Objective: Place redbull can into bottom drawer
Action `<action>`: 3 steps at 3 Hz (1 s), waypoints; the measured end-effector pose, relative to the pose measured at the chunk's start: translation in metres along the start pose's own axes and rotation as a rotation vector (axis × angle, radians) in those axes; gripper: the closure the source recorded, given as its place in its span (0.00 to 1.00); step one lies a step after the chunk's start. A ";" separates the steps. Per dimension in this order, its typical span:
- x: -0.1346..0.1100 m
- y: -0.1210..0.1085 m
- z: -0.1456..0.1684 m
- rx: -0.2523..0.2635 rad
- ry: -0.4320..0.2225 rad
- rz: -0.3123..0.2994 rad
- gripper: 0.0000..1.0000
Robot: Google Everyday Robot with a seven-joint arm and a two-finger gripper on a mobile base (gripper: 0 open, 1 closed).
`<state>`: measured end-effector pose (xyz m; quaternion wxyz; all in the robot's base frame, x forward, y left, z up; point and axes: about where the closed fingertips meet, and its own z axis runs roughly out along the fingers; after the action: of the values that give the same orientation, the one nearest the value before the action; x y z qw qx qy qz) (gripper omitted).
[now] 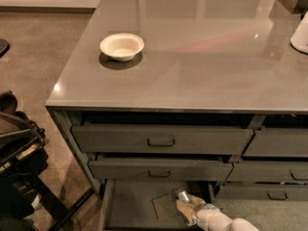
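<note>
Pincer [189,209] clasping redbull can [182,195], in bottom drawer [129,207]

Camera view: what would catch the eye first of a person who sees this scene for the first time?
First comes the cream bowl, which stands alone on the left part of the shiny grey counter top. Then, at the bottom edge, the gripper reaches into the open bottom drawer. It is shut on the redbull can, whose shiny end shows just above it.
</note>
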<state>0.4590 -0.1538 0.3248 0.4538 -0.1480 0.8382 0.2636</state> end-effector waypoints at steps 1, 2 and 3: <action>0.002 -0.004 0.002 -0.002 -0.004 0.008 1.00; 0.015 -0.011 0.010 -0.024 -0.018 0.040 1.00; 0.039 -0.023 0.027 -0.077 -0.018 0.103 1.00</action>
<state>0.4672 -0.1571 0.2732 0.4411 -0.1196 0.8300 0.3198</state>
